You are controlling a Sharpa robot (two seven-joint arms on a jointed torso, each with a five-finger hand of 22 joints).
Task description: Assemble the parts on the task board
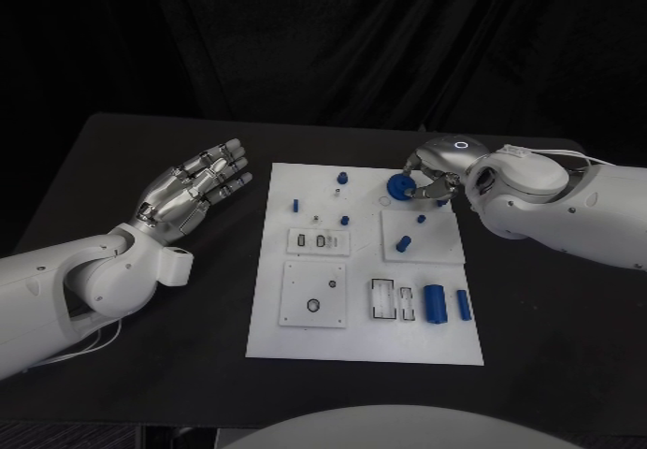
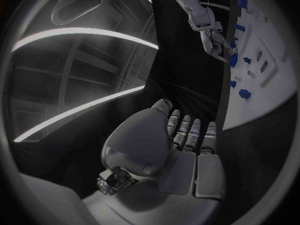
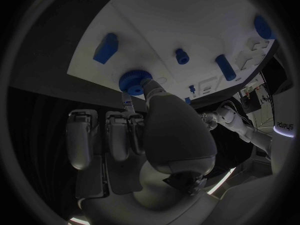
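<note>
The white task board (image 1: 357, 341) lies in the middle of the black table. At its far right corner my right hand (image 1: 438, 174) pinches a round blue knurled part (image 1: 400, 187) between thumb and a finger, just over the board's surface. The right wrist view shows the same part (image 3: 133, 81) at the thumb tip, by the board's edge (image 3: 175, 20). Well left of the board, my left hand (image 1: 195, 187) holds nothing, palm sideways, fingers straight and apart; its wrist view shows this hand (image 2: 187, 140) open, with the right hand (image 2: 215, 40) far off.
Small blue pegs (image 1: 342, 177) (image 1: 345, 221) (image 1: 403, 244) stand on the board's far half. Two blue cylinders (image 1: 436, 302) (image 1: 464, 305) lie at its near right, beside white slotted inserts (image 1: 384, 299). A blue block (image 3: 106, 47) sits close to the held part.
</note>
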